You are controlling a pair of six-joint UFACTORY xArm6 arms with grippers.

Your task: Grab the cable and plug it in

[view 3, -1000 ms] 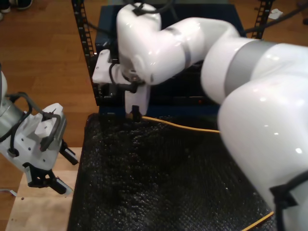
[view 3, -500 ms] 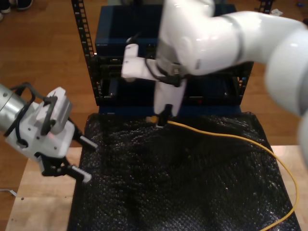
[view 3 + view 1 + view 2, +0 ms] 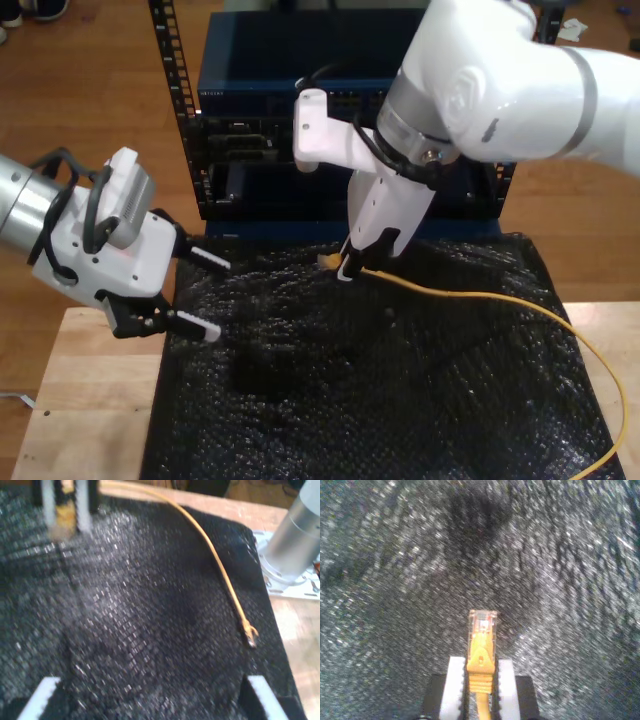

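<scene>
The yellow-orange cable [image 3: 470, 295] runs across the black mat [image 3: 400, 400] toward the exterior view's right edge. Its clear-yellowish plug [image 3: 328, 260] is held just above the mat's far side, with my second gripper [image 3: 345, 270] shut on the boot behind it. The second wrist view shows the plug [image 3: 482, 627] sticking out past the white fingers [image 3: 455, 672] of my second gripper [image 3: 481, 664]. My first gripper [image 3: 215, 300] hangs open at the mat's edge on the exterior view's left, nothing in it. From my first gripper [image 3: 150, 695] I see the cable [image 3: 210, 550] and its other plug [image 3: 249, 636] lying on the mat.
A dark blue equipment rack [image 3: 260, 130] with a row of ports stands right behind the mat. The mat lies on a wooden table [image 3: 80, 420]. A silver arm base [image 3: 295, 535] is bolted beside the mat near the loose cable end.
My second arm has swung toward the exterior view's right, carrying the plug along the mat's far side. My first gripper has risen and moved in toward the mat.
</scene>
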